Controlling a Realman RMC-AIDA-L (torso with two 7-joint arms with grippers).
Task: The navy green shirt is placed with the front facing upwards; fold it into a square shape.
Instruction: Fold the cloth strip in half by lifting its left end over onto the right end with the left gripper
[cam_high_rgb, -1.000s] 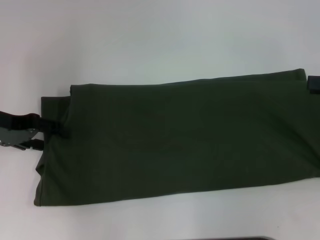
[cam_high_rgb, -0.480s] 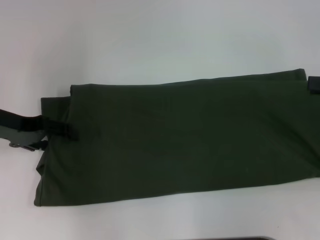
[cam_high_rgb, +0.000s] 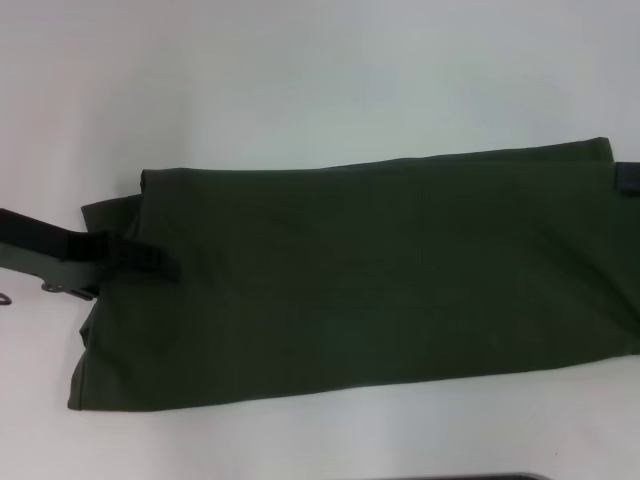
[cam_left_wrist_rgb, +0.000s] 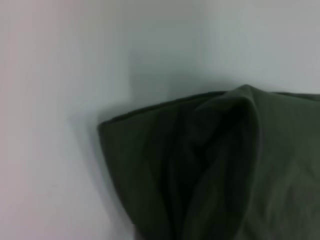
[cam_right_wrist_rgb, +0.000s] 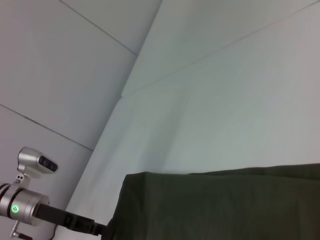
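Observation:
The navy green shirt (cam_high_rgb: 380, 280) lies on the white table (cam_high_rgb: 300, 80) as a long band running left to right, plain side up; no lettering or collar shows. My left gripper (cam_high_rgb: 150, 264) is at the band's left end. One black finger (cam_high_rgb: 130, 255) lies on top of the cloth and the other (cam_high_rgb: 72, 291) sits lower, at the cloth's edge, with a wide gap between them. The left wrist view shows that end of the shirt (cam_left_wrist_rgb: 210, 165), bunched into a raised fold. Only a black bit of my right gripper (cam_high_rgb: 627, 178) shows, at the shirt's far right corner.
The right wrist view looks along the table to the shirt's far end (cam_right_wrist_rgb: 225, 205), with my left arm (cam_right_wrist_rgb: 27, 206) beside it and grey wall panels (cam_right_wrist_rgb: 60, 75) behind. Bare white table lies beyond and in front of the band.
My left gripper has slid to the right, its upper finger reaching farther over the shirt's left end. The right gripper has dropped slightly at the right edge. The shirt has hardly shifted.

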